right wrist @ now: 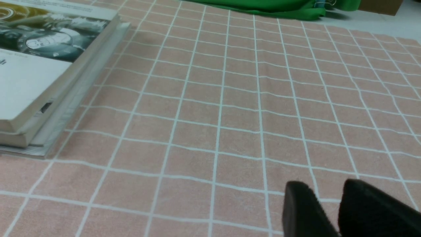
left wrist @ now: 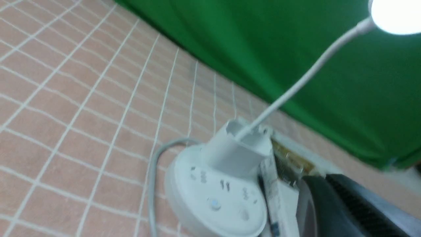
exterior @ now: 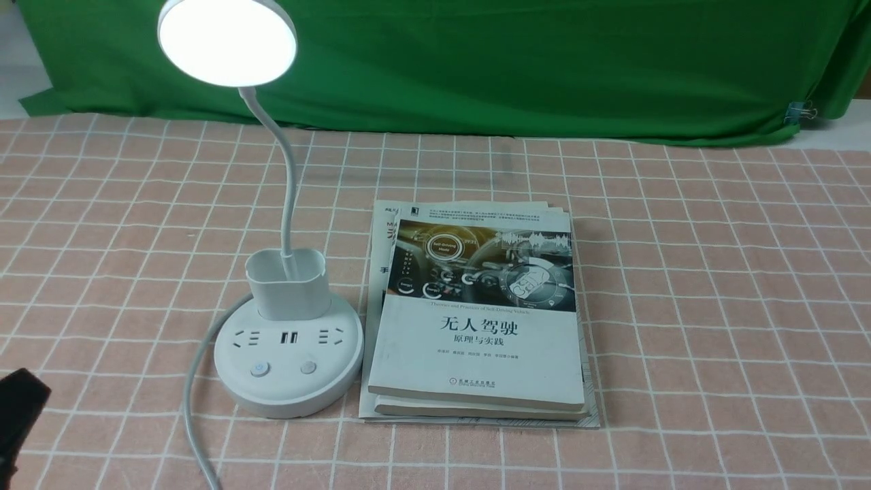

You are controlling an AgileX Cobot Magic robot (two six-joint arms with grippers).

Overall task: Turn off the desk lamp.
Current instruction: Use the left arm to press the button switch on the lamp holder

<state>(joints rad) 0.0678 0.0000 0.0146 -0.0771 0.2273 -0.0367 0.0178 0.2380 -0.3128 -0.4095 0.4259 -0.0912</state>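
In the front view we see the desk lamp [exterior: 289, 361] in the left half of the frame, upright on the bench [exterior: 714, 306], just beside a stack of books [exterior: 476, 327]. Its long axis runs from the base up to the upper left, the thin neck curving; the disc head tips its glowing face toward us. It is white and lit, with sockets and two round buttons on the base. The tip of the left end effector [exterior: 20, 408] shows at lower left.

In the left wrist view we find the lamp slanting toward the upper right corner. The left end effector's fingers look closed together at lower right.

In the right wrist view the right end effector [right wrist: 329, 197], slightly open, shows at lower right; we see books at upper left.
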